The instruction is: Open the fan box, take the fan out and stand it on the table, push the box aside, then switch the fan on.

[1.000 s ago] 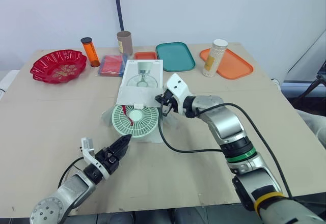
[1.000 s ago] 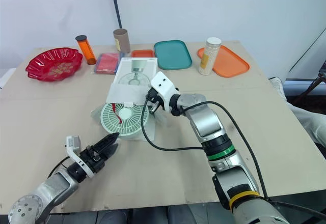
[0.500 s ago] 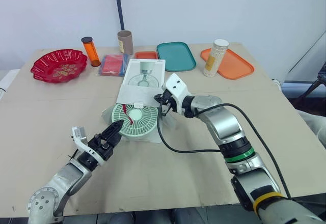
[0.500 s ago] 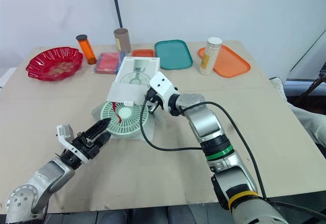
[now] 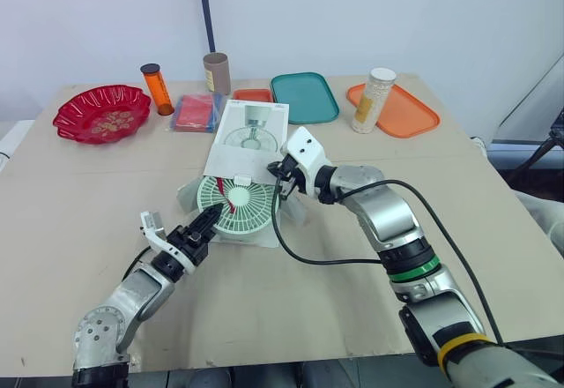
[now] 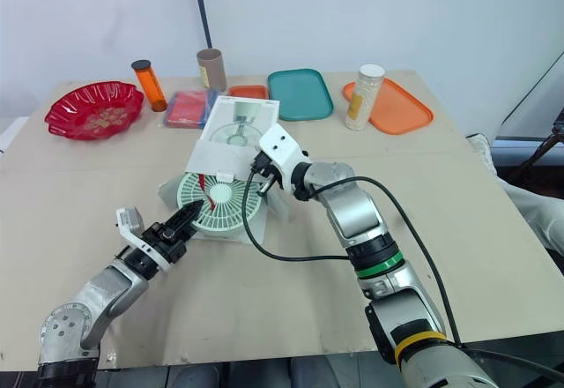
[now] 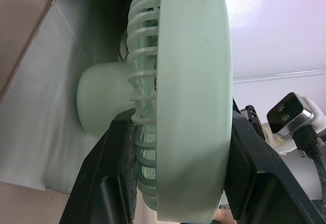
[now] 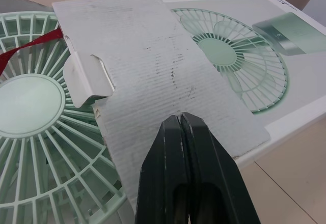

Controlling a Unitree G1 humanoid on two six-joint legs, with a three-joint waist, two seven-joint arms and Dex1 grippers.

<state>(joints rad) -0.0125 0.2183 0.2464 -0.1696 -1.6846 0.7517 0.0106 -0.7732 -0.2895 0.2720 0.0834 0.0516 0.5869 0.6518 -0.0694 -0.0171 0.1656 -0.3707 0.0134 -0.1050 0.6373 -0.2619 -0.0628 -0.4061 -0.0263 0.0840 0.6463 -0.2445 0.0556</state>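
The pale green fan (image 5: 236, 207) lies face up on the white inner packaging at the open end of the fan box (image 5: 251, 130), mid-table. My left gripper (image 5: 209, 221) reaches in from the near left and is shut on the fan's rim (image 7: 191, 81), one finger (image 7: 114, 173) behind the grille and one in front. A red ribbon crosses the fan's face. My right gripper (image 5: 280, 179) is at the fan's right side, shut on the box's corrugated flap (image 8: 153, 71), holding it back over the box.
Along the far edge stand a red bowl (image 5: 101, 113), an orange bottle (image 5: 157, 89), a brown tube (image 5: 215, 73), a red packet (image 5: 196, 112), a teal tray (image 5: 303, 97), a white jar (image 5: 371, 100) and an orange tray (image 5: 394, 108). A black cable (image 5: 291, 249) loops beside the fan.
My left gripper has moved forward and right from the near table to the fan's rim and closed on it. The right gripper still holds the flap.
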